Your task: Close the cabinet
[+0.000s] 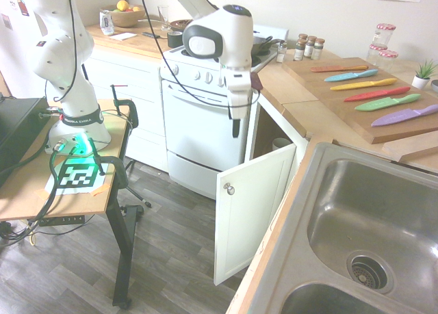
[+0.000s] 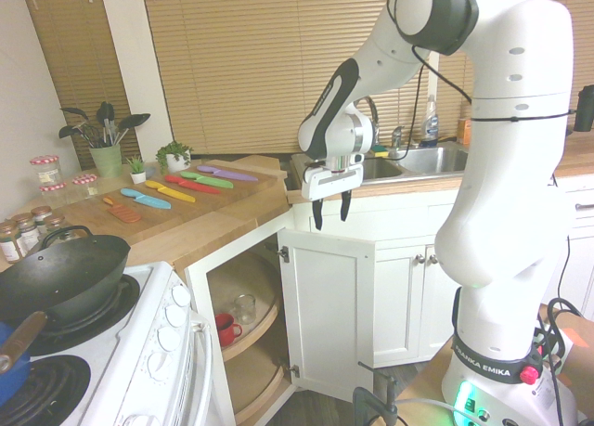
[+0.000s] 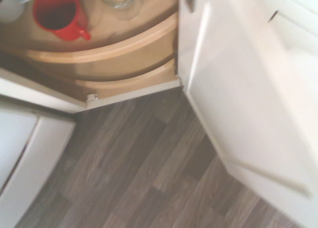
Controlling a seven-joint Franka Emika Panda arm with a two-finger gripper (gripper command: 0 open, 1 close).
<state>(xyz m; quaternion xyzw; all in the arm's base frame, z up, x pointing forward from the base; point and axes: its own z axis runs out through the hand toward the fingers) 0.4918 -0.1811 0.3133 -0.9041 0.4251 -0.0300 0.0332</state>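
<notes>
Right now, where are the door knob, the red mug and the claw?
Knob (image 1: 229, 189): first exterior view, its round silver face.
Red mug (image 3: 56, 12): wrist view, its body.
Claw (image 2: 330, 208): second exterior view, midway between the fingertips.

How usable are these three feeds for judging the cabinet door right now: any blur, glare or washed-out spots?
Wrist view: soft, the cabinet door nearly blown out white. First exterior view: sharp, wide-angle bending at the sink, knob clear. Second exterior view: evenly lit, door and gripper crisp.

You have bright, even room light in both exterior views; the blinds (image 2: 251, 64) glow with daylight. Your wrist view is soft, slightly blurred.
</notes>
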